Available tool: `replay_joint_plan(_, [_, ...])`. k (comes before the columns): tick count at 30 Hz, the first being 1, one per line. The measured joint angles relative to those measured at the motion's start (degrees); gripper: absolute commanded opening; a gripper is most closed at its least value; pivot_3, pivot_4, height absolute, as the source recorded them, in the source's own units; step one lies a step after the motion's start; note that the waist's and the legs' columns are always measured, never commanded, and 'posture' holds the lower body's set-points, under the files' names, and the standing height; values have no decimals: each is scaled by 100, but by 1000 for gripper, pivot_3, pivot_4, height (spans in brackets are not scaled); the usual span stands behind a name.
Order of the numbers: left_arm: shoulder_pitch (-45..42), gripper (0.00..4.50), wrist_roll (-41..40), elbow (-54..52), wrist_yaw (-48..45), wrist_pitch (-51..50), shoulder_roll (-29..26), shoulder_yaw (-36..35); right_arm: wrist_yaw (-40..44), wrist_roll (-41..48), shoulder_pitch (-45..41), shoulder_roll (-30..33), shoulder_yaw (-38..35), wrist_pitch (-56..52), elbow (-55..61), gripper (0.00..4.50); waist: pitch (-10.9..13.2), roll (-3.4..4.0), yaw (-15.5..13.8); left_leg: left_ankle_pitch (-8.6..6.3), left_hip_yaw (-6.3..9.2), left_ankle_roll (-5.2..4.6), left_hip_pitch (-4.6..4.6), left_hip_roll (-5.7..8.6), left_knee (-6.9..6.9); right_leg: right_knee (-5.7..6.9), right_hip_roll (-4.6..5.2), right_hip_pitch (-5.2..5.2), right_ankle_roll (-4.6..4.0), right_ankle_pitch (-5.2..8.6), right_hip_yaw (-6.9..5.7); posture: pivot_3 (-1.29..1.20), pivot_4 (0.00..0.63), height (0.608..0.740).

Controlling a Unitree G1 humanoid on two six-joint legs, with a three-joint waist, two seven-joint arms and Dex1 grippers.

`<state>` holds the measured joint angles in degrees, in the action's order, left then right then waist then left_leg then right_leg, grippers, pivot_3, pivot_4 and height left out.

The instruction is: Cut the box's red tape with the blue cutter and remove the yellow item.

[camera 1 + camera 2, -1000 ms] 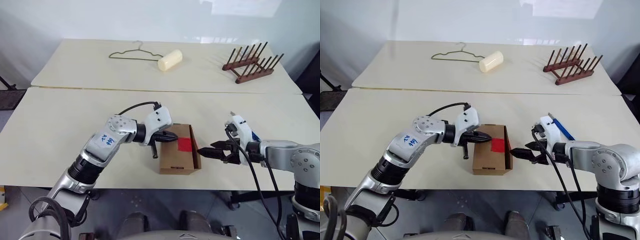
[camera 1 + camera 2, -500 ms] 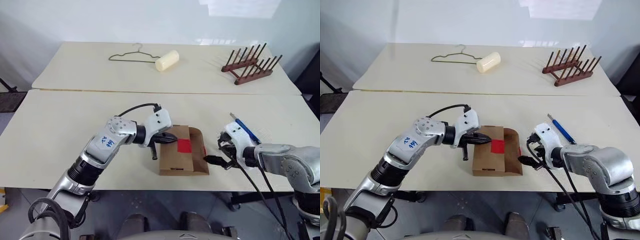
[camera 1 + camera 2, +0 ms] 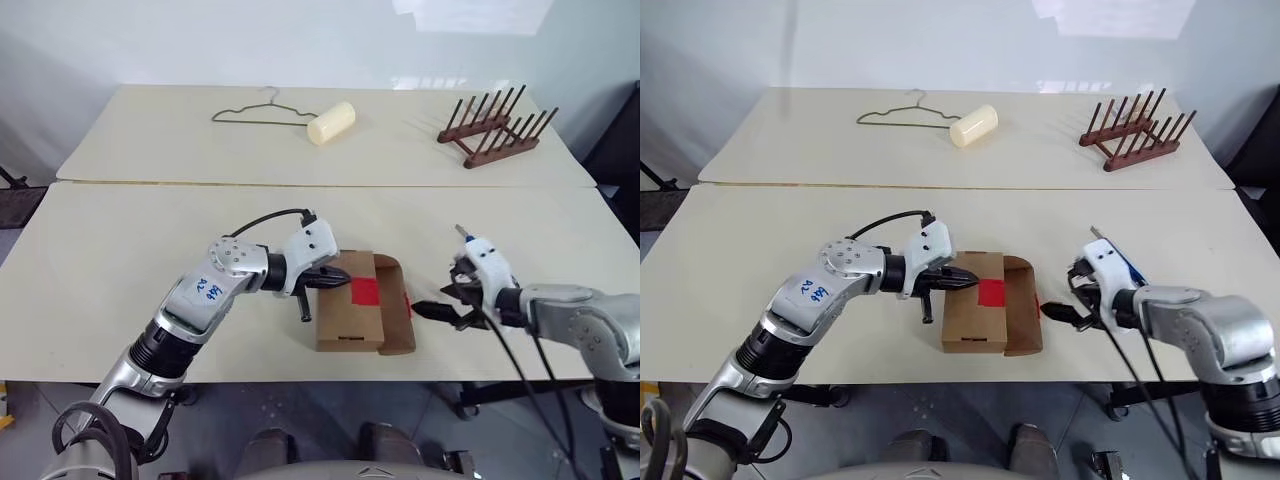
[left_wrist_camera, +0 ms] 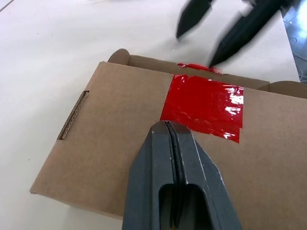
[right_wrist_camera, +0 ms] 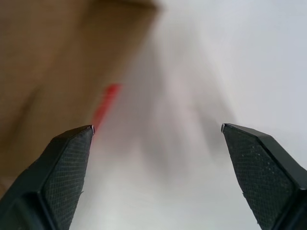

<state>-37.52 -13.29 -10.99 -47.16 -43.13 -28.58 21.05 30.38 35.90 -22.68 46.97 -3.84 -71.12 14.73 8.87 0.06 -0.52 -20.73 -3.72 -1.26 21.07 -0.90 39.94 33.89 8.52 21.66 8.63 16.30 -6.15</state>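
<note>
Since a second ago the box's right flap has swung open and the right gripper has drawn slightly back from it, while the left gripper has stayed on the lid. From the head views, two cream tables stand end to end against a pale wall; the far one carries a wire hanger, a cream cylinder and a wooden rack. The cutter shows as a blue strip behind the right wrist. The left forearm bears a handwritten label, too small to read surely. In the left wrist view, the left fingers are pressed together, tips resting on the cardboard lid at the edge of the red tape, with the right fingers spread beyond the box's far side. In the right wrist view, the right fingers stand wide apart, holding nothing, over bare table beside the blurred box.
</note>
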Motion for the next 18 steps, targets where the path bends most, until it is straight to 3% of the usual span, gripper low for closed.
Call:
replay_joint_plan(9, [127, 0, -6, -201, 130, -147, -29, -82, 59, -336, -237, -615, 278, 401, -375, 4448, -4, -1, 60, 2, 1, 3, -2, -3, 0, 0, 0, -4, 1, 0, -3, 0, 150, 740])
replay_joint_plan(18, [142, 0, -8, -236, 150, -186, -67, -89, 135, -564, -314, -641, 388, 485, -389, 4448, -4, 0, 83, 1, -1, 7, -6, -6, 1, 2, -1, -3, 0, 0, 1, 0, 150, 740])
